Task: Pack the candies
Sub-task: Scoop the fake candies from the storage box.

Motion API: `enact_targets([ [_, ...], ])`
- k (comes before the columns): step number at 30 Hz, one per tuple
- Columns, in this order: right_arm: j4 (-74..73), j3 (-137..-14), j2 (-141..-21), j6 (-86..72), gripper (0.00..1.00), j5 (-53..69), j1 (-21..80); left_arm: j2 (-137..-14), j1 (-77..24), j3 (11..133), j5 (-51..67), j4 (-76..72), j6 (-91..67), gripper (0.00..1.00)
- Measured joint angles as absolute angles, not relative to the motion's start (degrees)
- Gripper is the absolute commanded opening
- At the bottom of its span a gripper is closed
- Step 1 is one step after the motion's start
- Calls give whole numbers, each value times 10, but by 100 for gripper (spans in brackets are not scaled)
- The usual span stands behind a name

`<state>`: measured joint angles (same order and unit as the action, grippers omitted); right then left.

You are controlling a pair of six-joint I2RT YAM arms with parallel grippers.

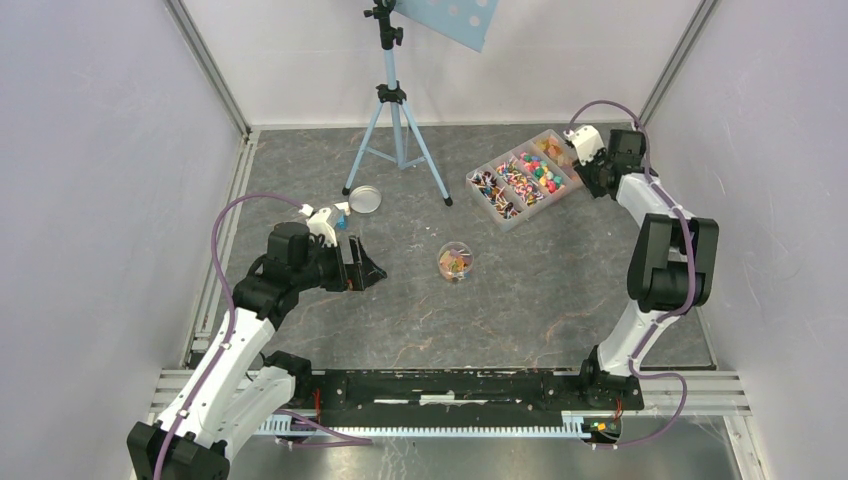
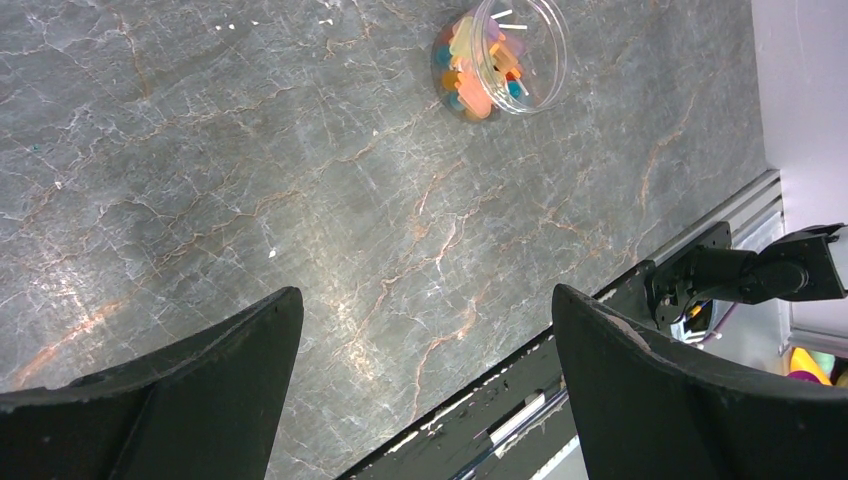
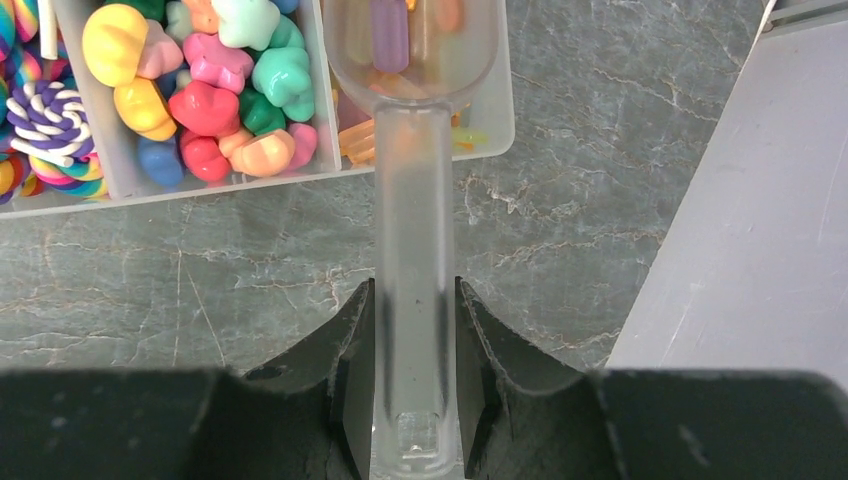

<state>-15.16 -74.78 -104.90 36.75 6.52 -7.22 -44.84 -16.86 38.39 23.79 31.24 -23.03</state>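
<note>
Scoop step: right gripper (image 3: 413, 295) pinches the handle of the clear plastic scoop (image 3: 412, 200), bowl just ahead w/ a few multicoloured candies (image 3: 389, 30) over the clear divided plastic tray (image 3: 507, 90); next needs a level carry to the small clear round jar (image 2: 500, 55), ahead of the spread, empty left gripper (image 2: 425, 300).

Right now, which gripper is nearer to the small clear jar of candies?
Left. The left gripper sits open just left of the jar; the right gripper is far back at the candy tray, holding a scoop.
</note>
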Motion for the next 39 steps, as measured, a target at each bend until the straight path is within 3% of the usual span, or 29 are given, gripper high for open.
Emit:
enact_targets([
  [22,-62,-633,-965,295,0,136,-110,-442,-169,384,226,314,-230,100],
  [39,13,-543,-834,221,0,251,-108,-442,-169,384,225,315,-230,100],
])
